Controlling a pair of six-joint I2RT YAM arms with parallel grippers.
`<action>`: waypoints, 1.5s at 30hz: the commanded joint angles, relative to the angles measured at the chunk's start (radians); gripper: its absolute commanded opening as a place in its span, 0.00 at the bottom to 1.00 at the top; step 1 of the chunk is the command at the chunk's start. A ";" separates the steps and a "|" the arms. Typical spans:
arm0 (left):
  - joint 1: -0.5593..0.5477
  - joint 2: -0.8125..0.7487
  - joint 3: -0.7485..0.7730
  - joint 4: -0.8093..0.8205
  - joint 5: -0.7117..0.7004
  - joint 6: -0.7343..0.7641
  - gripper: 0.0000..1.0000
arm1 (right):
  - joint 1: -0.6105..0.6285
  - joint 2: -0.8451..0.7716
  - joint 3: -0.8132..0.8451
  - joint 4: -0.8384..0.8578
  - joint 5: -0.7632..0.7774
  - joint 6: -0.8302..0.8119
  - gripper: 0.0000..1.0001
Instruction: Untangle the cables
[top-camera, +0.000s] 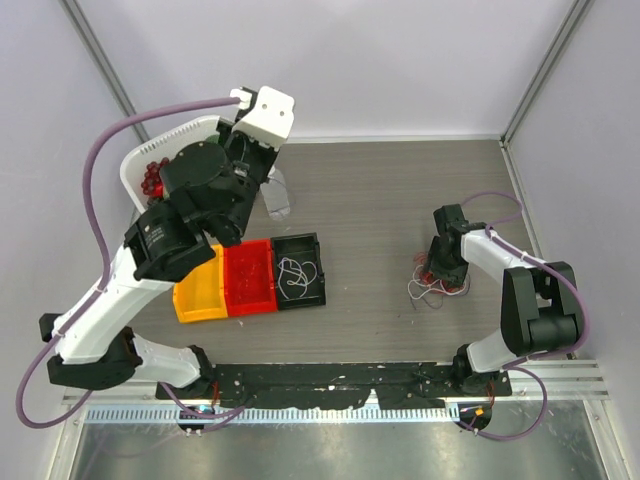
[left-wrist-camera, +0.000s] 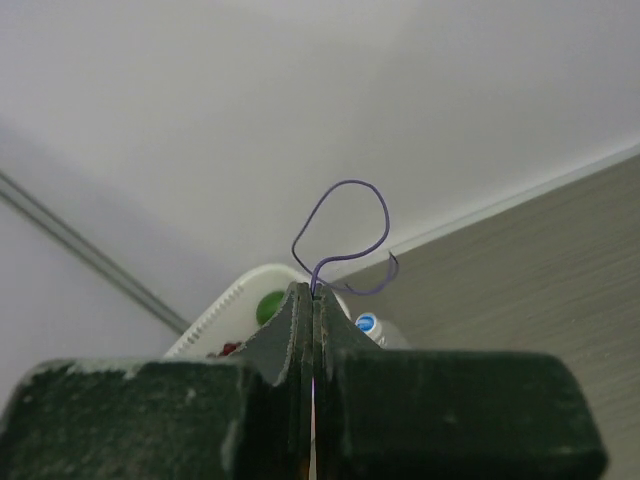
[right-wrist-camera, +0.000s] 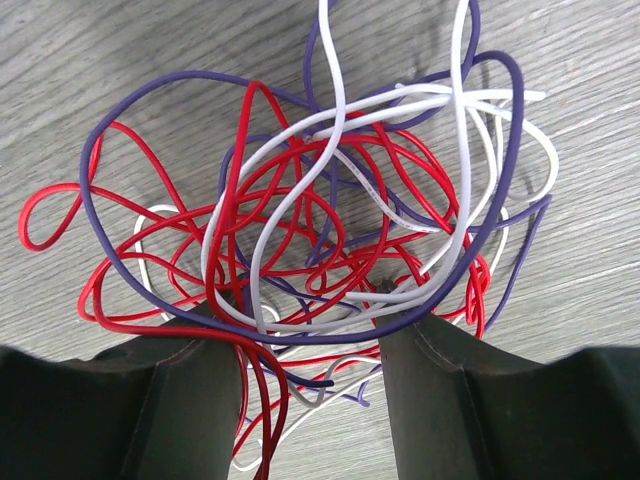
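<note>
Cables — red, white, purple.

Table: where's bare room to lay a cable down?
Bare: the middle, between black bin and tangle; also the far edge right of the bottle. Crowded: left side, bins and basket by the left arm.

No legible text or markings

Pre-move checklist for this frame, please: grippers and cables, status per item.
1. Grip: left gripper shut on purple cable: ok.
2. Opening: right gripper open over the tangle: ok.
3. Strands in tangle separated: not ok; red, white and purple interlaced.
4. One strand singled out between right gripper fingers: not ok, several.
5. Sorted white cable inside black bin: ok.
</note>
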 joint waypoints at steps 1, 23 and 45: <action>0.035 -0.113 -0.122 0.011 -0.143 0.006 0.00 | -0.003 -0.011 -0.001 0.019 -0.008 -0.010 0.56; 0.334 -0.429 -0.704 -0.171 -0.200 -0.218 0.00 | 0.007 0.019 -0.008 0.033 -0.089 -0.024 0.56; 0.434 -0.510 -0.847 -0.254 -0.148 -0.344 0.00 | 0.011 0.024 -0.011 0.042 -0.098 -0.027 0.56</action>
